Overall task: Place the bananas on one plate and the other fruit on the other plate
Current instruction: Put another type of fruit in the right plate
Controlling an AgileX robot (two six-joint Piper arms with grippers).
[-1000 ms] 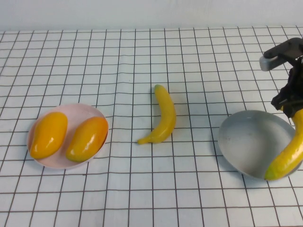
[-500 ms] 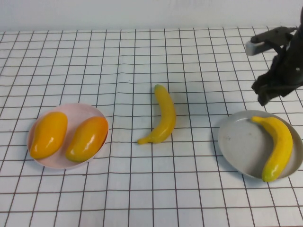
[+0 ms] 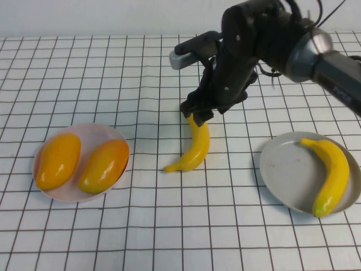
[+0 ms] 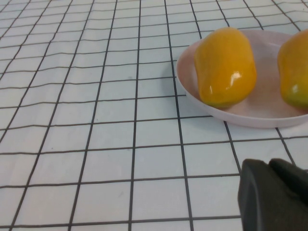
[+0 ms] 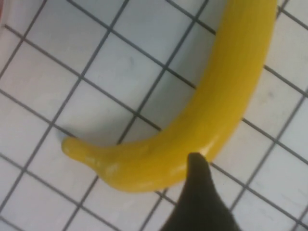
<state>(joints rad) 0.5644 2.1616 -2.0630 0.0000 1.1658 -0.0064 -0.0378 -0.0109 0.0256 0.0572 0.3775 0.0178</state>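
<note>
One banana point(image 3: 196, 144) lies on the table in the middle. My right gripper point(image 3: 198, 114) hovers open over its far end; in the right wrist view one dark finger point(image 5: 197, 183) overlaps that banana point(image 5: 211, 110). The second banana point(image 3: 330, 172) lies on the grey-blue plate point(image 3: 282, 169) at the right. Two mango-like fruits point(image 3: 56, 161) point(image 3: 104, 165) lie side by side on the pale pink plate point(image 3: 90, 127) at the left. My left gripper point(image 4: 267, 166) is shut and empty, low beside the pink plate point(image 4: 260, 113) and the nearer fruit point(image 4: 225, 65); it is out of the high view.
The table is covered by a white cloth with a black grid point(image 3: 169, 226). My right arm point(image 3: 316, 51) reaches in from the right, above the table's far half.
My right gripper left the banana on the grey-blue plate and swung left across the table. It now hangs over the middle banana. The fruits on the pink plate have not moved.
</note>
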